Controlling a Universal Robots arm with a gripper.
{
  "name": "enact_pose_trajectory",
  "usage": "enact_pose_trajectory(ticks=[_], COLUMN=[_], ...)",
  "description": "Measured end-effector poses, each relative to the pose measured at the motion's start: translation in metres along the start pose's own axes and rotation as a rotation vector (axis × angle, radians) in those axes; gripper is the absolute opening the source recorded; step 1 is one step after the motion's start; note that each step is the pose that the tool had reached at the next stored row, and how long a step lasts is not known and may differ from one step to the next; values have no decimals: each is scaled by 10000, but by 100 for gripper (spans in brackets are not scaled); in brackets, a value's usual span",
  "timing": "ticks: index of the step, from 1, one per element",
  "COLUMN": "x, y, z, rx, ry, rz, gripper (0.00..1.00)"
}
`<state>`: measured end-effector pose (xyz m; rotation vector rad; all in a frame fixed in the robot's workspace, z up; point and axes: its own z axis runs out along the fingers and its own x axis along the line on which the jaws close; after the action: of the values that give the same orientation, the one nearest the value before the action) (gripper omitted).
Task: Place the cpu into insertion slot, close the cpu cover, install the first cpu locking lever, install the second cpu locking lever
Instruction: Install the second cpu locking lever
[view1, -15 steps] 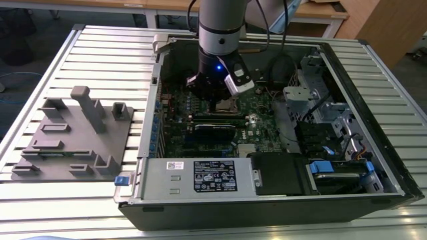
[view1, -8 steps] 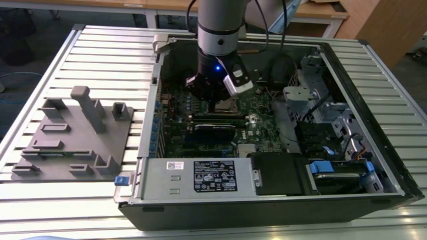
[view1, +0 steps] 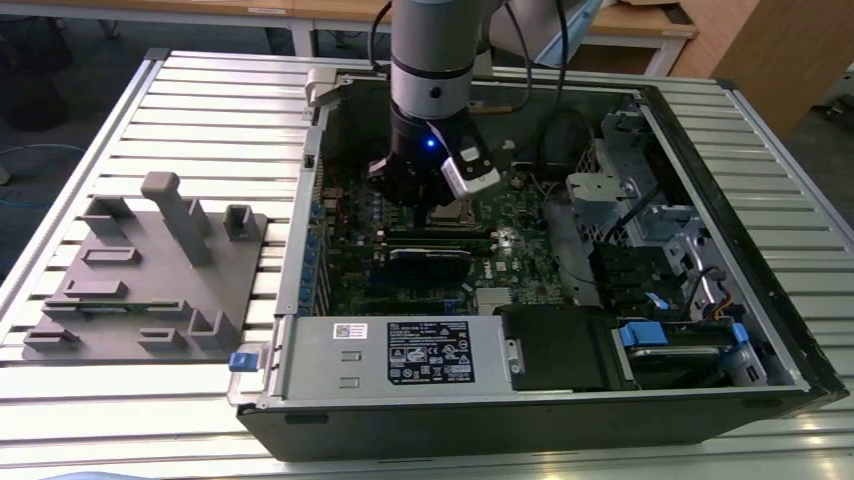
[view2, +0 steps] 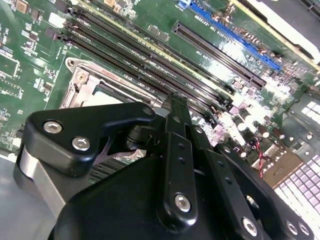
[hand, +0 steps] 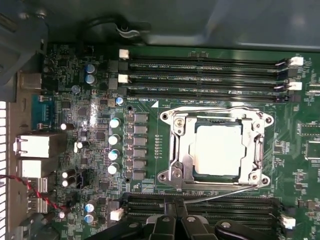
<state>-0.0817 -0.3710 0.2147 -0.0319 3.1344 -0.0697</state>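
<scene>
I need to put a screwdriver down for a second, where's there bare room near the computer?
The slatted table is bare behind the grey fixture block, beside the computer case on the exterior view's left. Inside the case it is crowded: the gripper hangs by the cpu, between memory slots.

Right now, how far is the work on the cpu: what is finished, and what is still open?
In the first wrist view the cpu sits in the insertion slot and the cpu cover lies closed around it. A thin lever runs along one socket edge; whether it is latched I cannot tell. The gripper is beside that edge, but it holds no lever.
</scene>
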Motion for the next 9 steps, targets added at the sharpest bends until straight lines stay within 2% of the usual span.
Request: enact_pose_trajectory(ticks=[5,9], x=[3,8], y=[4,7], z=[39,58], rx=[-83,-228], ry=[0,-4], rz=[2,3], gripper=[10,10])
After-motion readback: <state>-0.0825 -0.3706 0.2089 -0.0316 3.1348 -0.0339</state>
